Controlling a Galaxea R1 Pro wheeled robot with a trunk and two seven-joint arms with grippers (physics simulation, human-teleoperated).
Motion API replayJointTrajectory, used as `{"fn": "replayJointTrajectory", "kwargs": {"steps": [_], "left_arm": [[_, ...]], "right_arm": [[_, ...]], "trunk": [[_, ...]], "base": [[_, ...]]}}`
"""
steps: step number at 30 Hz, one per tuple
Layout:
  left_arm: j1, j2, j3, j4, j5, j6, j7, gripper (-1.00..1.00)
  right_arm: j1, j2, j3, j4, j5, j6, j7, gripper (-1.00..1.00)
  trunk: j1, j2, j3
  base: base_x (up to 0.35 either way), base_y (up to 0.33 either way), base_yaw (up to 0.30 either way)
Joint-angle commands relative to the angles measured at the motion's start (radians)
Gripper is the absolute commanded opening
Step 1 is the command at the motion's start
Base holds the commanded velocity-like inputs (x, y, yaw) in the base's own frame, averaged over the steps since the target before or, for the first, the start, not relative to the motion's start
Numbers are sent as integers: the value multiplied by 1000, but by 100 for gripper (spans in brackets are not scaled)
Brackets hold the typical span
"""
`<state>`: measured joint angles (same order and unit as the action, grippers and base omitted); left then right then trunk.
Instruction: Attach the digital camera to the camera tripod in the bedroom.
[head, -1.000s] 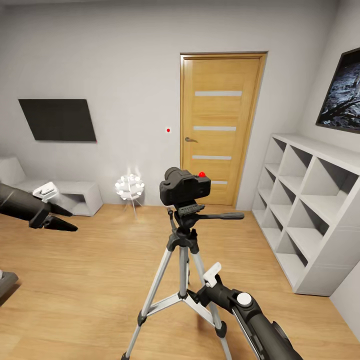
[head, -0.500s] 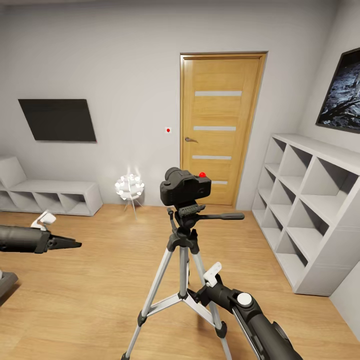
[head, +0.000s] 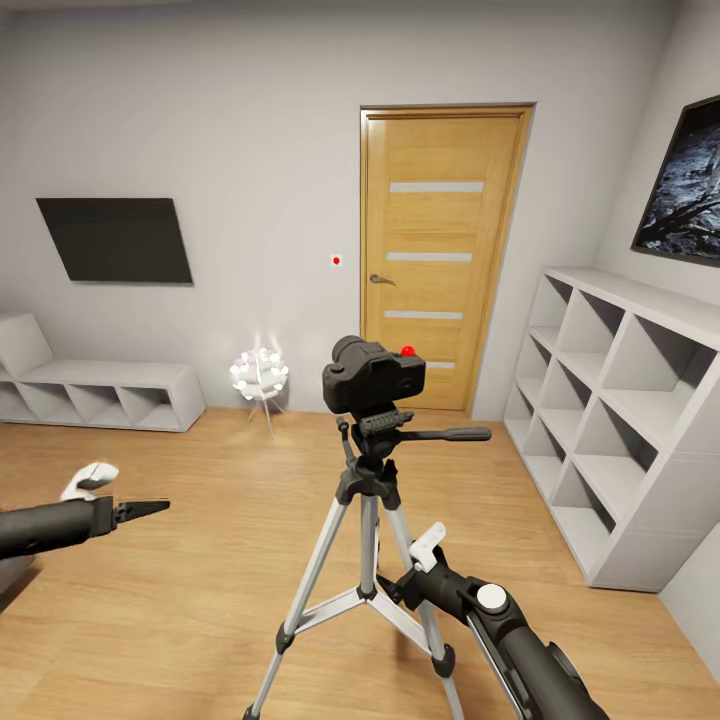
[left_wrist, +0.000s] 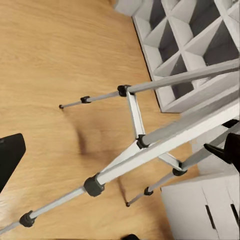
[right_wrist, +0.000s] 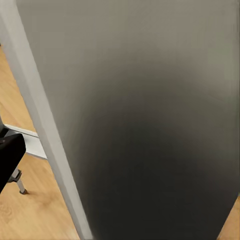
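The black digital camera (head: 372, 378), red button on top, sits on the black head of the silver-grey camera tripod (head: 367, 500), which stands mid-floor with its pan handle pointing right. My right gripper (head: 398, 590) is low down at one of the tripod's legs. That leg (right_wrist: 150, 120) looms very close in the right wrist view, with one dark finger (right_wrist: 11, 155) beside it. My left gripper (head: 145, 509) hangs apart at the left, empty, well away from the tripod. The left wrist view looks across at the tripod's legs (left_wrist: 150, 142) and braces.
A wooden door (head: 440, 250) is in the far wall behind the tripod. White cube shelving (head: 620, 430) lines the right wall. At the far left a low white shelf bench (head: 110, 395) sits under a black wall screen (head: 115, 240). A small white lamp (head: 260, 375) stands beside the bench.
My left arm has dropped lower and swung level. The camera and tripod have shifted very slightly to the right. The right arm has stayed put.
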<state>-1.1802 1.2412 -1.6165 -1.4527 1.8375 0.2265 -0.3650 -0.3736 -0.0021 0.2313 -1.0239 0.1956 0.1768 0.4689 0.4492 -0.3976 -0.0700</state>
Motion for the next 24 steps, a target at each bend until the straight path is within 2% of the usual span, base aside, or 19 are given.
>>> {"fn": "replayJointTrajectory", "kwargs": {"steps": [1, 5, 6, 9, 11, 12, 13, 14, 17, 21, 24], "left_arm": [[10, -2, -7, 1, 24, -4, 4, 100], [95, -20, -6, 8, 60, -58, 28, 100], [95, -20, -6, 8, 60, -58, 28, 100], [154, -49, -5, 26, 85, -127, 57, 100], [202, -71, -5, 46, 126, -176, 92, 100], [226, -86, -5, 59, 151, -197, 112, 100], [270, -122, -2, 97, 199, -227, 145, 100], [319, -173, -2, 165, 250, -254, 174, 100], [355, -222, -1, 210, 279, -270, 196, 100], [397, -293, 1, 264, 298, -286, 215, 100], [406, -308, 1, 279, 302, -289, 218, 100]], "right_arm": [[-1, 0, 0, -2, 8, 5, 4, 100], [-1, 0, -1, -3, 8, 4, 3, 100], [-1, 0, -1, -3, 8, 4, 3, 100], [-1, 0, -2, -4, 7, 4, 2, 100], [-1, 1, -2, -5, 7, 5, 3, 100], [-1, 2, -2, -5, 7, 5, 3, 100], [-1, 2, -2, -5, 7, 5, 3, 100], [-1, 2, -1, -6, 7, 5, 4, 100], [-1, 1, -1, -7, 7, 5, 5, 100], [0, 0, -2, -15, 7, -8, 5, 100], [1, -1, -2, -17, 7, -16, 5, 100]], "trunk": [[1, -2, -2], [1, -2, -2], [1, -2, -2], [1, -2, -2], [1, -2, -2], [1, -2, -2], [1, -2, -2], [1, -2, -2], [1, -2, -2], [1, -2, -2], [1, -2, -2]], "base": [[0, 0, 0], [0, 0, 0], [0, 0, 0], [0, 0, 0], [0, 0, 0], [0, 0, 0], [0, 0, 0], [0, 0, 0], [0, 0, 0], [0, 0, 0], [0, 0, 0]]}}
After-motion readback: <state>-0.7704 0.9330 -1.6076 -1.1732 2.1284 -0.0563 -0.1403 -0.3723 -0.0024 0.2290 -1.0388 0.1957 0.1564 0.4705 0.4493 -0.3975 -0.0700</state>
